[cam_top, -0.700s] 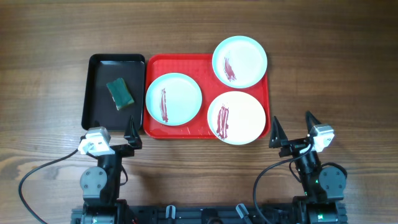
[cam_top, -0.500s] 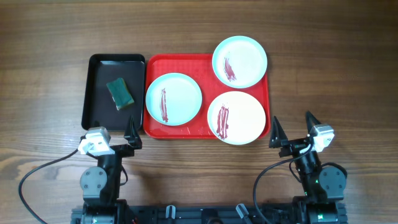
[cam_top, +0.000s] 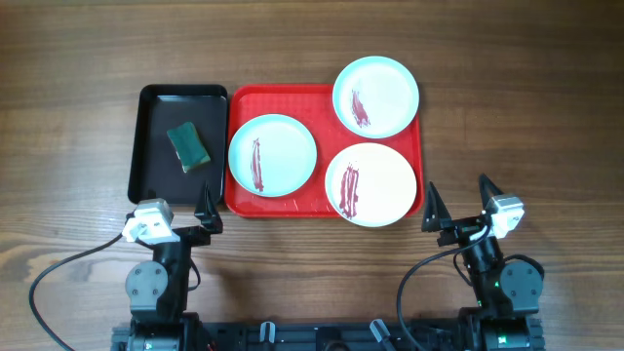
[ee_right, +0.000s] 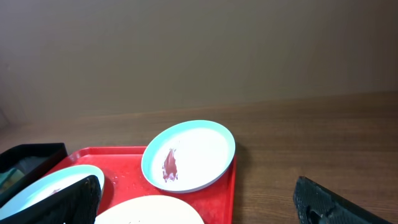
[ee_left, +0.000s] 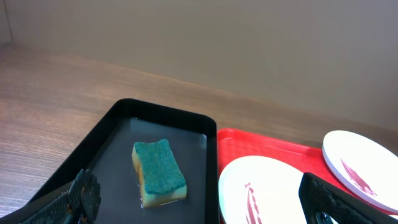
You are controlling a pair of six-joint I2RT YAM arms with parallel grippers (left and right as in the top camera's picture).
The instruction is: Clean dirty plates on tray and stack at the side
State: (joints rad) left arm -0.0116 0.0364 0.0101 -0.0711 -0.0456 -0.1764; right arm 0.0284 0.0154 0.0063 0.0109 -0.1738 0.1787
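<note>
The red tray (cam_top: 292, 99) holds three plates, each with dark red streaks: a mint-blue plate (cam_top: 272, 154) at its left, a mint-blue plate (cam_top: 375, 96) at its back right, and a white plate (cam_top: 370, 184) at its front right. My left gripper (cam_top: 179, 207) is open and empty near the table's front, below the black tray. My right gripper (cam_top: 458, 203) is open and empty, in front of the red tray's right corner. The left plate shows in the left wrist view (ee_left: 261, 190); the back-right plate shows in the right wrist view (ee_right: 189, 154).
A smaller black tray (cam_top: 153, 107) sits left of the red tray with a green-topped yellow sponge (cam_top: 187, 146) in it, also in the left wrist view (ee_left: 159, 171). Bare wooden table (cam_top: 526, 107) lies right of the red tray.
</note>
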